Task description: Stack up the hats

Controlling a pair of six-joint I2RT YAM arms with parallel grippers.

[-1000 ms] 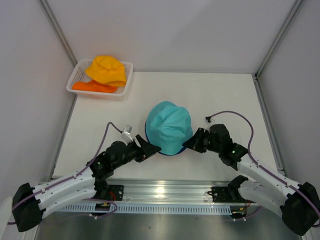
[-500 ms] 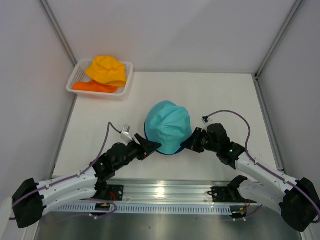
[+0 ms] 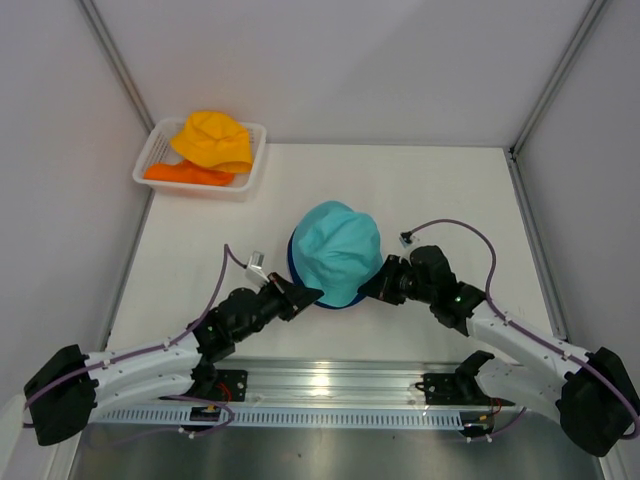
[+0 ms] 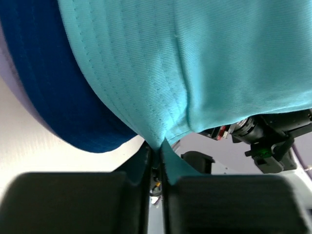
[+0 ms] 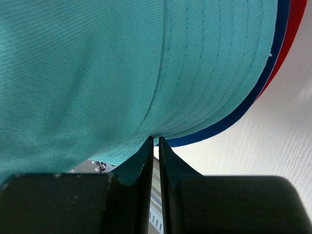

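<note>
two arms reach in from 6 o'clock over a white table (image 3: 440, 190).

top view: a teal hat (image 3: 337, 255) sits at the centre, topping a pile. a blue hat (image 3: 291, 265) shows as a dark rim at its 9 o'clock. the left claw (image 3: 305, 297) meets the teal brim at 7 o'clock, the right claw (image 3: 368, 290) at 4 o'clock. at 11 o'clock a basket (image 3: 256, 160) holds a yellow hat (image 3: 212, 140) lying on an orange hat (image 3: 185, 173).

left wrist view: the left claw (image 4: 155, 153) is pinched closed on the edge of the teal hat (image 4: 195, 58) brim. the blue hat (image 4: 53, 92) lies under it, with a lilac hat (image 4: 9, 78) at the far left.

right wrist view: the right claw (image 5: 156, 144) is clamped tight on the teal hat (image 5: 97, 63) brim. thin rims of the blue hat (image 5: 281, 29) and a red hat (image 5: 292, 19) peek out at 2 o'clock.
</note>
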